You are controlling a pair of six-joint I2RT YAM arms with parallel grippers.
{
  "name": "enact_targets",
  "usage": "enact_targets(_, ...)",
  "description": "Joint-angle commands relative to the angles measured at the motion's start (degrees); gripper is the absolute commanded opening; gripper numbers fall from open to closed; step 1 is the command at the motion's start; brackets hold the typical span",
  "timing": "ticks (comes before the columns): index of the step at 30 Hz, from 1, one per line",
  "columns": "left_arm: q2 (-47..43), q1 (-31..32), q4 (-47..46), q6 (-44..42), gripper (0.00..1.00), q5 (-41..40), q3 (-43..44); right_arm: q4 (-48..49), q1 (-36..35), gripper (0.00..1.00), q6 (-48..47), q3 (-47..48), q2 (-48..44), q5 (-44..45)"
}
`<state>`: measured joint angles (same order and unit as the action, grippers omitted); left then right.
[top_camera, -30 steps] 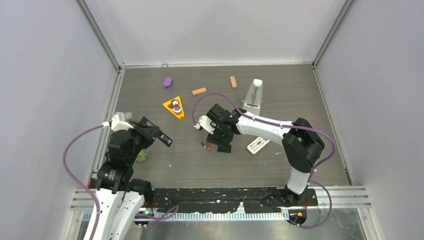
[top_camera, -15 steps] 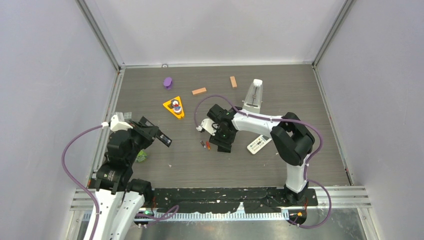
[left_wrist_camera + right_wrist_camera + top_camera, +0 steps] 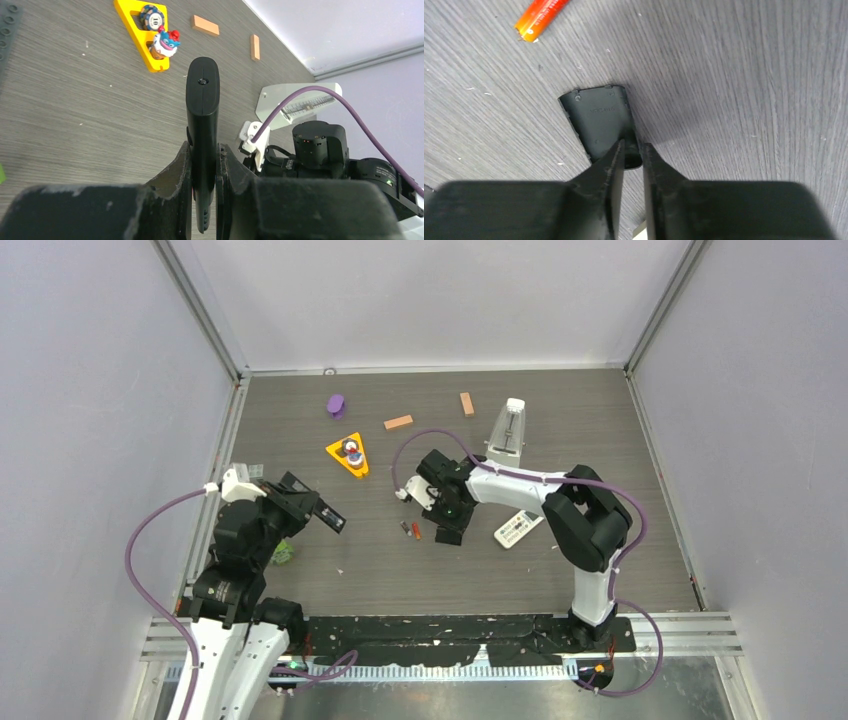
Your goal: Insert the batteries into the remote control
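My left gripper [image 3: 204, 150] is shut on a black remote control [image 3: 202, 100], held edge-on above the table; from above the remote [image 3: 333, 521] sticks out past the gripper [image 3: 310, 508] toward the middle. My right gripper [image 3: 634, 146] reaches down to the table, shut on the near edge of a black battery cover [image 3: 601, 122] that lies flat. A red-orange battery [image 3: 541, 14] lies beyond the cover. In the top view it [image 3: 415, 530] lies beside a dark battery [image 3: 405, 528], just left of the right gripper [image 3: 446, 524].
A white remote [image 3: 517, 530] lies right of the right gripper. A white metronome [image 3: 509, 427] stands behind it. A yellow triangular tray [image 3: 340, 450] with small figures, a purple piece [image 3: 336, 405] and two orange-brown blocks [image 3: 398, 422] [image 3: 466, 404] lie farther back. Something green [image 3: 284, 552] sits under the left arm.
The right gripper's jaws have closed onto the battery cover's edge, and the right arm's elbow has swung in toward the middle. The left arm and the remote have not moved.
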<state>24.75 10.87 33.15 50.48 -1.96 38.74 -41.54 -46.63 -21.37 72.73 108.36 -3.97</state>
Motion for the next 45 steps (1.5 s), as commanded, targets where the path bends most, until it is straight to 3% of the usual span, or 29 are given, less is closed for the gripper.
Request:
enact_targets(1,0.30,-0.20,-6.22,-0.57,0.00,5.16,-0.57,6.71,0.04,0.09,5.65,-4.27,-2.82,2.92)
enact_targets(12,2.83,-0.20,-11.79,2.25,0.00,13.94,-3.27,15.51,-0.33,0.05,20.31,-9.02,-16.13,18.60)
enact_targets(21,4.59,-0.23,-15.71,6.47,0.00,16.81,-6.10,11.82,-1.26,0.05,43.08,-8.59,-17.90,27.29)
enact_targets(29,12.43,0.74,-20.62,6.82,0.00,24.03,-6.11,11.77,-10.48,0.05,40.79,-4.65,-21.00,38.00)
enact_targets(33,18.18,2.51,-18.76,5.72,0.00,23.40,-3.67,10.32,-14.37,0.05,40.98,-2.24,-22.10,41.96)
enact_targets(45,27.37,10.32,-26.28,9.22,0.00,19.18,-3.08,1.53,-23.49,0.05,41.97,6.62,-17.88,50.70)
